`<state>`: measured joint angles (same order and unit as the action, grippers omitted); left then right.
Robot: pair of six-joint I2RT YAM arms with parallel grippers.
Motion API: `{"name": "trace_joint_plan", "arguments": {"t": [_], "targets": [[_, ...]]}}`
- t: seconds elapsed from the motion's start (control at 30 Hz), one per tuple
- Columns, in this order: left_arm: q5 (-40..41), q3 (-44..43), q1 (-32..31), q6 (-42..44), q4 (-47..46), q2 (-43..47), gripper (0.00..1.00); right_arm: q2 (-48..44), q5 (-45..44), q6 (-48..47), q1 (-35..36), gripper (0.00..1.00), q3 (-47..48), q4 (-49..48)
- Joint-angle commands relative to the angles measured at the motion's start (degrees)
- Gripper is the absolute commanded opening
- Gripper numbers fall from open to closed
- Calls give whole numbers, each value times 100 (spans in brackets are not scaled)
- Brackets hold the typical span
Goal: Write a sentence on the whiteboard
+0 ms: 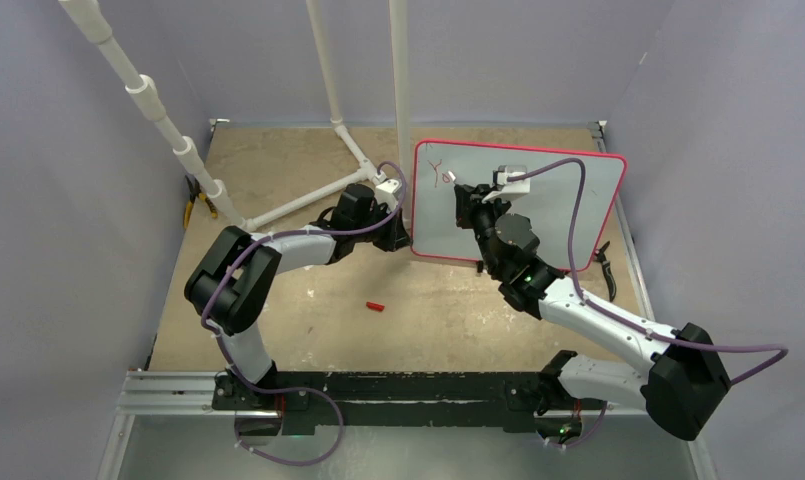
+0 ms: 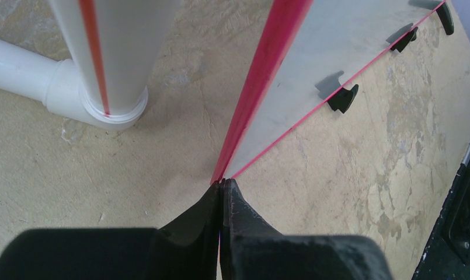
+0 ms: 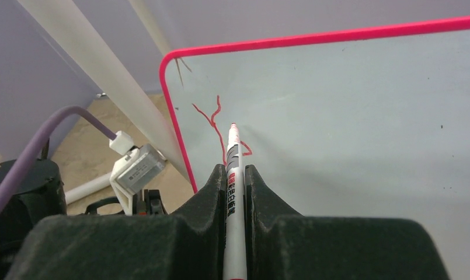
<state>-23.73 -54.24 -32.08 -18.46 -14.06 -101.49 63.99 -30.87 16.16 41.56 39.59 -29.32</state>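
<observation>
Only the right wrist shows marker (image 3: 233, 175) touching whiteboard (image 3: 366, 116).

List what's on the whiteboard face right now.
A few red strokes near the top-left corner of the whiteboard, with the marker tip at them, held in the right claw. In the top view the right arm covers the board's lower middle.

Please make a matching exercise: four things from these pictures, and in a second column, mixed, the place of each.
1. large white board with red-pink frame
2. white marker pen with red tip
3. small red cylinder
4. thin red handwritten strokes

A. alone on the tan table
B. in the right gripper
C. edge in the left gripper
D. on the board, upper left

Pairs: 1-C, 2-B, 3-A, 4-D
</observation>
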Motion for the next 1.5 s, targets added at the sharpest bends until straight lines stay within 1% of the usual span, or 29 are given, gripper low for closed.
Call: {"name": "trace_joint_plan", "arguments": {"t": [0.0,0.37,0.9,1.47], "targets": [[0,-223,-44,-15,-129,-46,0,41,-243,21,-19,0,-40,-56],[-11,-219,-53,-6,-123,-28,0,219,-471,10,-25,0,-37,-26],[-26,-234,-53,-9,-123,-28,0,34,-472,254,-25,0,-356,307],[-16,-229,-62,15,-115,-29,0,168,-666,-196,-34,0,113,-65]]}}
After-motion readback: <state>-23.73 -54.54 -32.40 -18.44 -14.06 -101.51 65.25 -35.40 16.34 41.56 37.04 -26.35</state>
